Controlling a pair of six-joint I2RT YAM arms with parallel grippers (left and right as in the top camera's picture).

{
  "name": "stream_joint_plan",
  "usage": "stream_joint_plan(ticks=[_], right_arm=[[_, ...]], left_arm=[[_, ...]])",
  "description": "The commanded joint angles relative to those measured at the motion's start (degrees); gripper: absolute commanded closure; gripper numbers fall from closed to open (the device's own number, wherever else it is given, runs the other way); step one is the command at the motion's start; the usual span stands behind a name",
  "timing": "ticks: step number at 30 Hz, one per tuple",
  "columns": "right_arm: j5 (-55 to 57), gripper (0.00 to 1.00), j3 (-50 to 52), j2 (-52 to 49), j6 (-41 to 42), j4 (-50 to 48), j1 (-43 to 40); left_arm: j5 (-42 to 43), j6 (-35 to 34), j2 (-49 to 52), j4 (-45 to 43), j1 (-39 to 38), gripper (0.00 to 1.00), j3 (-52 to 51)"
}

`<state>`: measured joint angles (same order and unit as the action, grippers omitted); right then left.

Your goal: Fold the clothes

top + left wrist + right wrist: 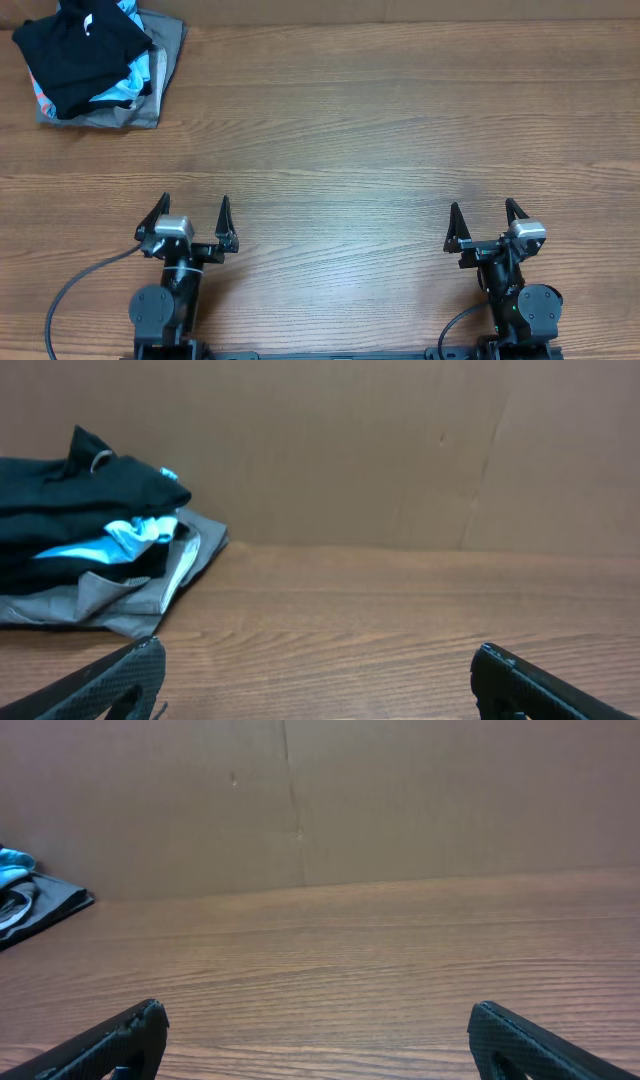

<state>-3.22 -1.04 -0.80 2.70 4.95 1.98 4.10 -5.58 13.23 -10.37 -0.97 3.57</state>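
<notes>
Two black two-finger grippers sit by the desk's near edge, the left gripper [194, 205] toward its left corner and the right gripper [483, 208] toward its right, both spread wide and holding nothing. At the far left corner of the brown wooden desk [350, 120], the plain black soft-fabric T-shirt [75, 50] lies crumpled atop a light blue printed shirt [122, 92] and a grey folded garment [168, 60].

My overhead camera looks straight down on the tabletop [400, 130]. Each wrist camera sits low by the near edge, peering past the left gripper [315, 653] or right gripper [316, 1012] toward the far edge. All three catch the grey garment [198, 548] at the far-left corner.
</notes>
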Motion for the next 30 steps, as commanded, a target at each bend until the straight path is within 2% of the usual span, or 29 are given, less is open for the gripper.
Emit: stream_joint_plan(ticks=[1, 8, 12, 30], right_arm=[[-0.5, 0.00, 0.6, 0.6, -0.6, -0.4, 0.3], [-0.5, 0.00, 0.6, 0.6, -0.6, -0.4, 0.3], [-0.5, 0.00, 0.6, 0.6, -0.6, -0.4, 0.3], [-0.5, 0.00, 0.6, 0.6, -0.6, -0.4, 0.3]], left_arm=[[0.0, 2.2, -5.3, -0.8, 0.8, 0.00, -3.3], [2.8, 2.9, -13.2, 7.1, 2.4, 0.00, -3.3], [4.3, 4.0, -13.0, 13.7, 2.7, 0.00, -3.3], [4.3, 3.9, -13.0, 14.0, 2.7, 0.00, -3.3]])
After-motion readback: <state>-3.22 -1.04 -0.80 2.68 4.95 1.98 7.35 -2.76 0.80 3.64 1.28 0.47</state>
